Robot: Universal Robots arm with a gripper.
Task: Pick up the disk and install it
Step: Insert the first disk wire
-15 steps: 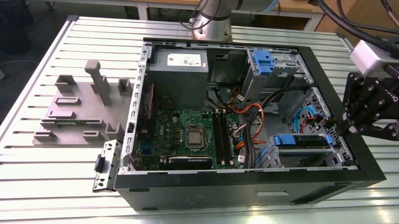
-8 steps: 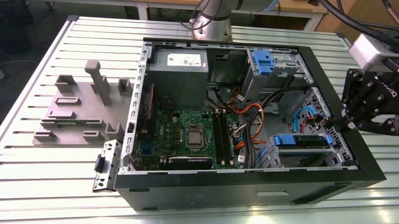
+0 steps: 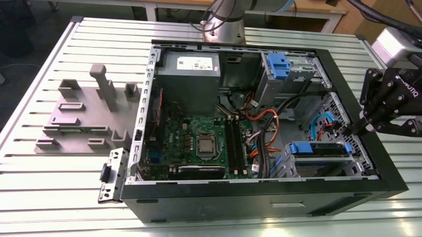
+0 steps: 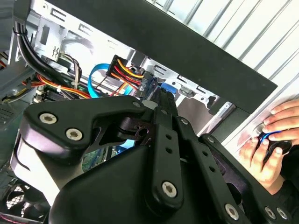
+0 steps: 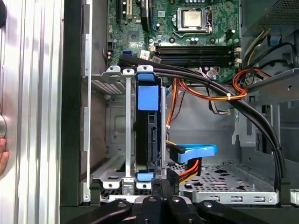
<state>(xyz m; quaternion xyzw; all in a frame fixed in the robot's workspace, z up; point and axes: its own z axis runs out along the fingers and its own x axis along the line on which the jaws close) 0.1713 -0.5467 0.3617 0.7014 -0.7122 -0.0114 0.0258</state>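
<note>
The disk sits on edge in the metal cage of the computer case, blue rails showing. The gripper, fingers closed and empty, hovers just beside its end. Seating appears the step; a gentle push remains.

Slatted metal table, wooden desk behind.

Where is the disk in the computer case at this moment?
The disk sits in the metal drive cage at the case's front corner on the exterior view's right, beside the motherboard, with the hand just above it.
</note>
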